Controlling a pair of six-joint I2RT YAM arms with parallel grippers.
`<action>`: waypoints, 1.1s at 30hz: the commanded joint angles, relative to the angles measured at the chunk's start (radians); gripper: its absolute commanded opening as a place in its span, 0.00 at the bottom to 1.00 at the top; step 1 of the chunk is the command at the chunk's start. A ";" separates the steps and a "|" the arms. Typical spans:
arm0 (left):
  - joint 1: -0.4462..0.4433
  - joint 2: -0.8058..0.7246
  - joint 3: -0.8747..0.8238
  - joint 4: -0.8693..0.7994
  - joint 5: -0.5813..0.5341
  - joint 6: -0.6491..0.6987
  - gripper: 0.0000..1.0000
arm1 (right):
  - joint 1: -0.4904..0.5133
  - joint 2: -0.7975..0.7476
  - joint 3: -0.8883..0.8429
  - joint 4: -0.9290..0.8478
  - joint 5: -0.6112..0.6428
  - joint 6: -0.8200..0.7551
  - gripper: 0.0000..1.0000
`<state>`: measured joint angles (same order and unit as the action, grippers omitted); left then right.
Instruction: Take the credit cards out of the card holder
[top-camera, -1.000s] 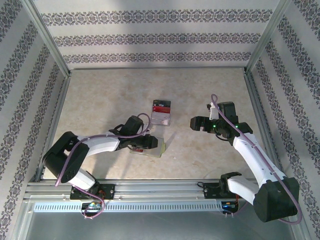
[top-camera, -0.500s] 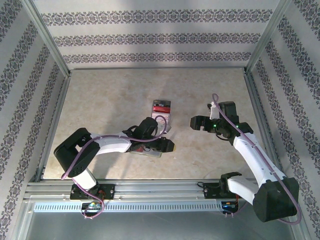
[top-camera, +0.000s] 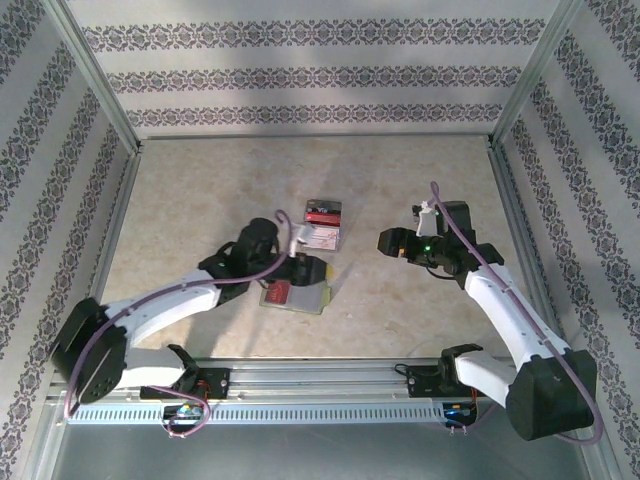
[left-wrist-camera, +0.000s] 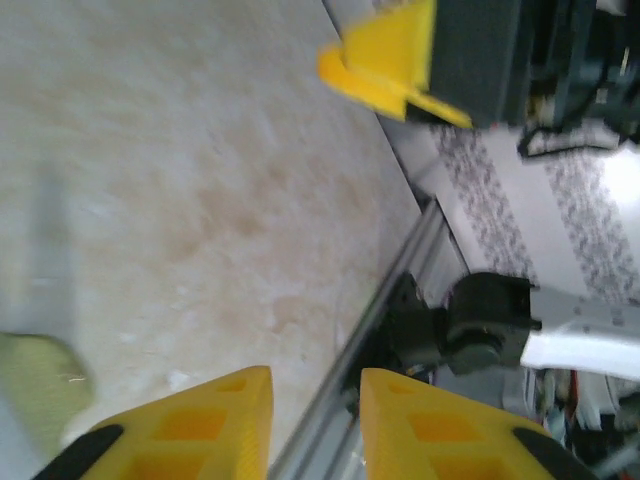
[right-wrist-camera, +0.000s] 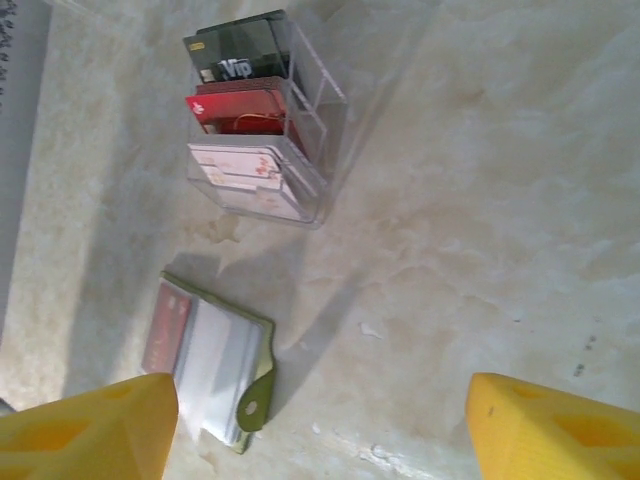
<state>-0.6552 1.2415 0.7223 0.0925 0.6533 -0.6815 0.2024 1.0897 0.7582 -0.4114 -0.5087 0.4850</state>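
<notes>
Bench (top-camera: 200, 200), pale marble, carries everything. Left fingers (top-camera: 306, 268) hover at the holder's 12 o'clock edge, narrowly parted, nothing seen between them. Right fingers (top-camera: 388, 243) sit at the tray's 3 o'clock, spread wide, empty. Tray (top-camera: 322, 225) is clear, stocked, not the target. Holder (top-camera: 305, 300) lies open at the tray's 6 o'clock. It looks soft and light and would likely slide if tugged, so pin it. Card (top-camera: 277, 293), red, lies on its 9 o'clock side. Probably stiff, thin, slick. Pinch an exposed edge, draw flat.
</notes>
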 joint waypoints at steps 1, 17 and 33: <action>0.128 -0.084 -0.091 -0.151 -0.030 0.000 0.27 | 0.105 0.030 -0.002 0.113 -0.032 0.139 0.74; 0.414 0.051 -0.184 -0.200 0.045 0.000 0.07 | 0.660 0.545 0.078 0.628 0.177 0.638 0.57; 0.416 0.208 -0.167 -0.200 0.014 0.080 0.00 | 0.689 0.707 0.135 0.660 0.184 0.699 0.45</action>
<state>-0.2531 1.4319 0.5354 -0.0978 0.6838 -0.6361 0.8764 1.7741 0.8654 0.2077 -0.3260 1.1690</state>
